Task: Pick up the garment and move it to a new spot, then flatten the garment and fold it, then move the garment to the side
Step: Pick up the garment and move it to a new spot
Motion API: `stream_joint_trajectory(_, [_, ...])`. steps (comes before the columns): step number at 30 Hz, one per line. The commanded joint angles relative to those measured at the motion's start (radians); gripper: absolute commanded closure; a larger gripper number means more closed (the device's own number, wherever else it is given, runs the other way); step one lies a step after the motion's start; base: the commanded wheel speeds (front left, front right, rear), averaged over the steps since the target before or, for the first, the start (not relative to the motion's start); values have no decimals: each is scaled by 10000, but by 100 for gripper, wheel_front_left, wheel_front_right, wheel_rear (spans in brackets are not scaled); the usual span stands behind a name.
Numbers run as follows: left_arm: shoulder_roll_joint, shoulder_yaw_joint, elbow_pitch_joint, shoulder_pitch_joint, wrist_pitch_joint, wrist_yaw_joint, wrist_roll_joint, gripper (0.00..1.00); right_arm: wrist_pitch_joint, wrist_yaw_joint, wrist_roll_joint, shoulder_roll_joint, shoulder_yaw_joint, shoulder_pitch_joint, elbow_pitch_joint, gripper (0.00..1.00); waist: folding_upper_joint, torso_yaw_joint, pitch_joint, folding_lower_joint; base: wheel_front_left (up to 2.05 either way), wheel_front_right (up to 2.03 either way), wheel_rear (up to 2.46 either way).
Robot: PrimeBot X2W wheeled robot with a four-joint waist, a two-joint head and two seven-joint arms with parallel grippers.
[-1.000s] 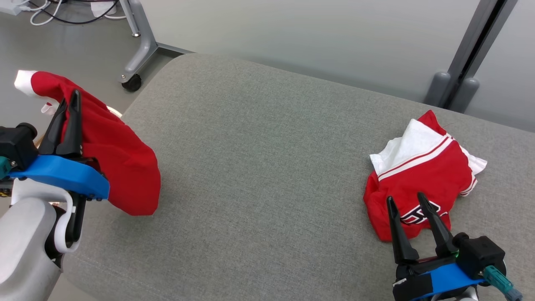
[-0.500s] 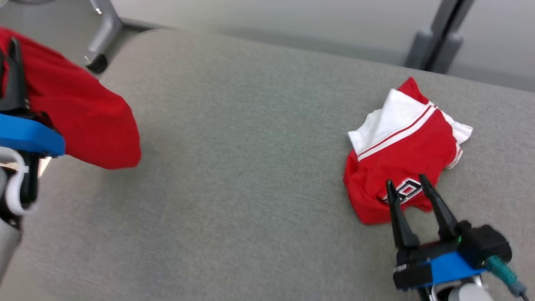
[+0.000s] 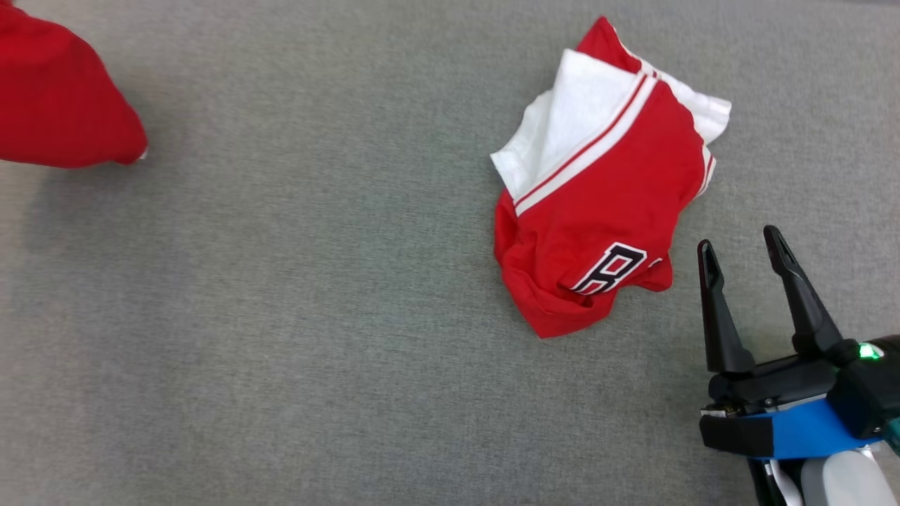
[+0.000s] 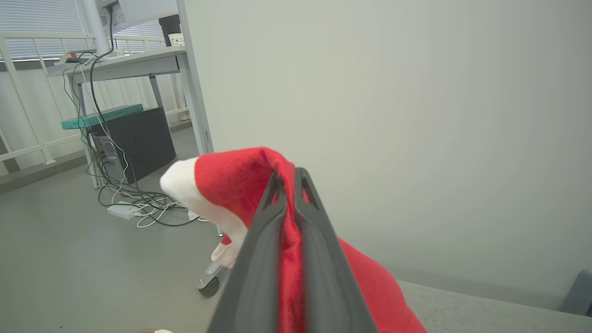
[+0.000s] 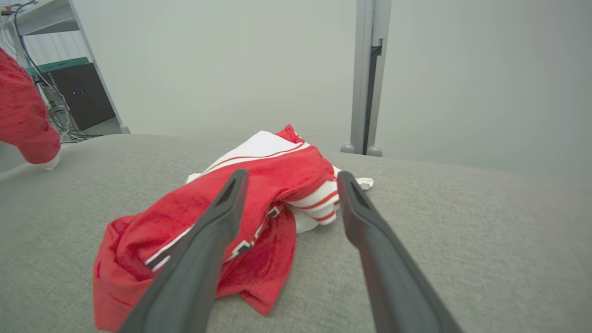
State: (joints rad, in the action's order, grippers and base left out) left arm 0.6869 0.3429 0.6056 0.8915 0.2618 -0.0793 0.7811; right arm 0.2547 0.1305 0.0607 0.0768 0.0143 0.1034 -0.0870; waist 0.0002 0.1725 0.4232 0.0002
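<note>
Here, the robot's left hand is clamping its two dark fingers together on a red cloth garment with a white cuff. The garment is hanging at the far left side of the grey fabric-covered table. The right hand is hovering with its fingers apart and empty, just beside the lower right edge of a crumpled red-and-white jersey without touching it.

The step in hand appears to be setting the held garment down in a new spot, and the far left end of the table looks the likeliest place. Doing it well probably means lowering the hanging end first and drawing the cloth out along the surface, so that it is lying spread rather than bunching. The grip should be let go only once most of the fabric is resting. Landing well apart from the jersey should keep the two from tangling, and the free right hand could be pinning a corner.

On the jersey, black, white-edged lettering is showing one large letter, seemingly an "R"; the rest is tucked into a fold. No brand label is readable.
</note>
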Motion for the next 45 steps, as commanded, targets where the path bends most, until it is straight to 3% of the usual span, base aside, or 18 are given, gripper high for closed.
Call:
stream_joint_trajectory(1, [-29,-135,134,120,39,74,-76,100,-51,5,-42,94,-36,119,-119,0,-2,-43,109,-2,0,0,0])
stream_joint_trajectory(9, [-940,-1076,1781,-88,38,627,-650,100,-255,5,-145,157,-331,80,-810,0,-2,-264,914,-2,0,0,0])
stream_joint_trajectory(20, [-2118,-1949,4191,-777,36,1397,-880,100,-432,5,-240,129,-337,72,-1009,0,-2,-218,1021,-2,0,0,0])
stream_joint_trajectory(21, [-2158,-1987,4258,-768,38,1430,-956,66,-453,5,-231,138,-344,51,-1015,0,-2,-184,1009,-2,0,0,0])
stream_joint_trajectory(22, [-2158,-2067,4264,-734,38,1412,-1055,11,-460,5,-230,140,-319,34,-1011,0,-2,-160,988,-2,0,0,0])
stream_joint_trajectory(23, [-2171,-2185,4212,-717,37,1365,-1153,0,-472,5,-233,138,-298,28,-1005,0,-2,-140,967,-2,0,0,0])
stream_joint_trajectory(31, [-1897,-3584,2285,-1044,37,1201,-2826,0,-337,5,-25,64,-104,192,-631,0,-2,-170,494,-2,0,0,0])
stream_joint_trajectory(35, [-2024,-4252,1270,-1192,39,1494,-3675,0,-174,5,128,-15,33,325,-253,0,-2,-392,76,-2,0,0,0])
stream_joint_trajectory(40, [-2515,-4733,252,-1407,37,1866,-4438,0,19,5,304,-137,177,317,299,0,-2,-812,-581,-2,0,0,0])
stream_joint_trajectory(45, [-3264,-4551,-554,-1750,37,2043,-5059,0,100,5,509,-219,188,235,792,0,-2,-1343,-1265,-2,0,0,0])
